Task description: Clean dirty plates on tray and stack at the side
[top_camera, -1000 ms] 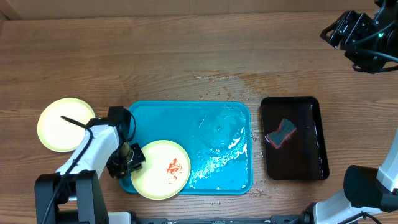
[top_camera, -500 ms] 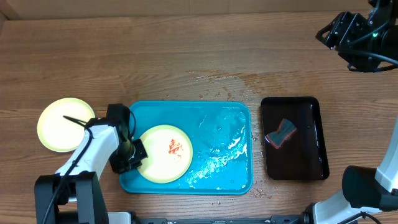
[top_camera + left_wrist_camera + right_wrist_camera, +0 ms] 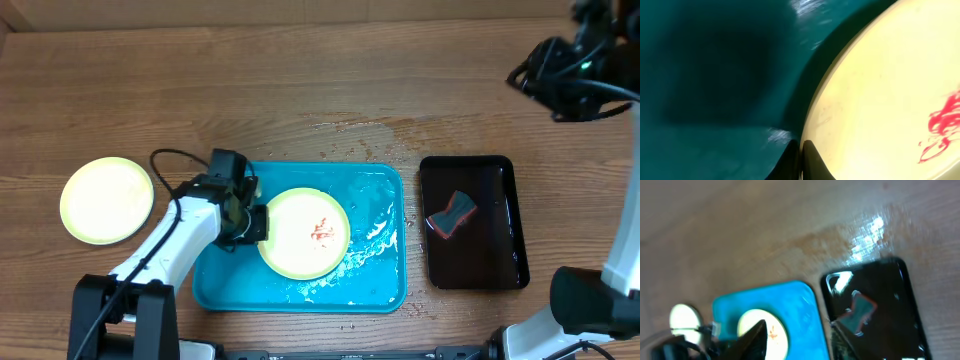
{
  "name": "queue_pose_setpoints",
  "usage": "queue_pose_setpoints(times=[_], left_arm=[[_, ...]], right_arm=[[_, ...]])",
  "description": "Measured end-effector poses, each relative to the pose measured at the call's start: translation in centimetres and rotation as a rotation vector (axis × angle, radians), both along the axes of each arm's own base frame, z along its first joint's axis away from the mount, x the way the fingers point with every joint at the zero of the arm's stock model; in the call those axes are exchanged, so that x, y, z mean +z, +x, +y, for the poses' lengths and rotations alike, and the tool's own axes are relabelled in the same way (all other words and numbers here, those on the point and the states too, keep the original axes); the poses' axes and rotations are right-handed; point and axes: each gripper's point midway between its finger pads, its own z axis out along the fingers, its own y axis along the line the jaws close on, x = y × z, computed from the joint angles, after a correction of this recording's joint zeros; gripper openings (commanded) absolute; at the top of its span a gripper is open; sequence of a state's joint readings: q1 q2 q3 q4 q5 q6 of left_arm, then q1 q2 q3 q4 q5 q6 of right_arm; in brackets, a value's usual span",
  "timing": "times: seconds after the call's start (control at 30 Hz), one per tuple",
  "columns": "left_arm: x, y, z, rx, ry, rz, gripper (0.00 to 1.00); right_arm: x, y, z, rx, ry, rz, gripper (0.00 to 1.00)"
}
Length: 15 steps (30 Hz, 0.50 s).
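A pale yellow dirty plate (image 3: 305, 232) with a red sauce smear lies in the middle of the turquoise tray (image 3: 355, 285). My left gripper (image 3: 254, 224) is shut on the plate's left rim; the left wrist view shows the fingers (image 3: 801, 159) pinching the rim of the plate (image 3: 890, 95) over the tray (image 3: 715, 75). A clean pale yellow plate (image 3: 105, 199) lies on the table left of the tray. My right gripper (image 3: 545, 70) is high at the far right; its fingers (image 3: 797, 340) are spread open and empty above the bare wood.
A black tray (image 3: 472, 222) right of the turquoise tray holds a teal and red sponge (image 3: 452, 214); both show in the right wrist view (image 3: 875, 305). Water is spilled on the wood behind the trays (image 3: 360, 130). The turquoise tray is wet.
My left gripper has carried the smeared plate from the tray's front-left corner to its middle, up and to the right. The right arm shifted slightly.
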<state>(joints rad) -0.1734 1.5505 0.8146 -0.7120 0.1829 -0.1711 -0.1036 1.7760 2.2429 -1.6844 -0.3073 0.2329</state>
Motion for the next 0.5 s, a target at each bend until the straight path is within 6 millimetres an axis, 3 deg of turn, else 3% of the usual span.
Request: queue_pose_setpoints(times=[0.3,0.4,0.5], left_arm=[[0.7,1.3,-2.6,-0.129,-0.085,-0.084,0.04],[0.7,1.0,-2.8,-0.142,-0.093,-0.075,0.04],[0.7,0.7,-2.8,-0.143,-0.098,-0.065,0.04]], right_arm=[[-12.3,-1.4,1.5,0.053,-0.039,0.294,0.36],[-15.1,-2.4,1.7,0.05,-0.041,0.365,0.37],[-16.6,-3.4,1.5,0.039,-0.046,0.42,0.4]])
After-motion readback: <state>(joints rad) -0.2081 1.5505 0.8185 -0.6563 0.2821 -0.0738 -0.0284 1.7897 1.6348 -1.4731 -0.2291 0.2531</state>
